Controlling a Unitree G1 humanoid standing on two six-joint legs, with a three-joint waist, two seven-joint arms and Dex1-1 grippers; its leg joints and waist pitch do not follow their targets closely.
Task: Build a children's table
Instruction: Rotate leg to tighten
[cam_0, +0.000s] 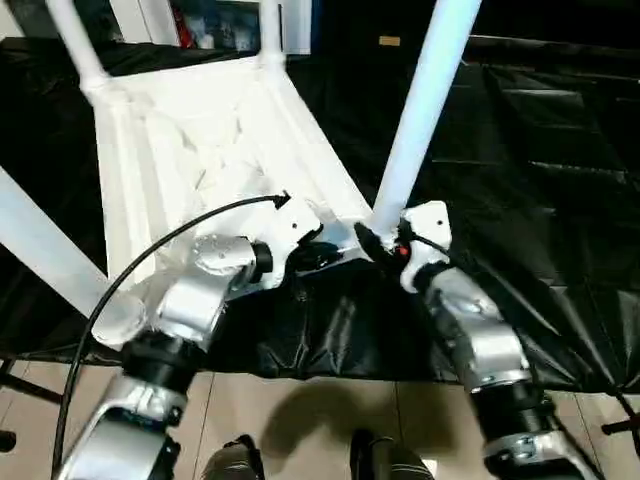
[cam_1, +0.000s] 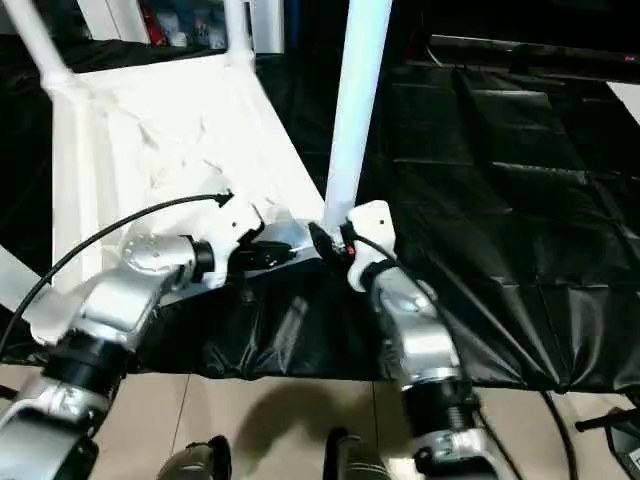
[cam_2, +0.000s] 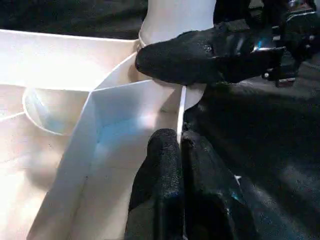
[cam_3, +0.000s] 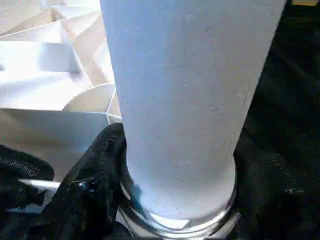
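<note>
step: seat long white tube leg (cam_0: 425, 110) in near-right corner socket of upturned white ribbed plastic tabletop (cam_0: 215, 150).
right gripper (cam_0: 385, 243): clamped around leg base; keep leg plumb.
left gripper (cam_2: 177, 165): pinched together on tabletop rim; brace firmly.

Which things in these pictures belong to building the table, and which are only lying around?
Belonging to the job:
- table top, upside down
- leg standing in the near corner socket
- left gripper, shut on the top's rim
- right gripper, around that leg's base

Only around:
- black sheet
- cabinet behind
</note>
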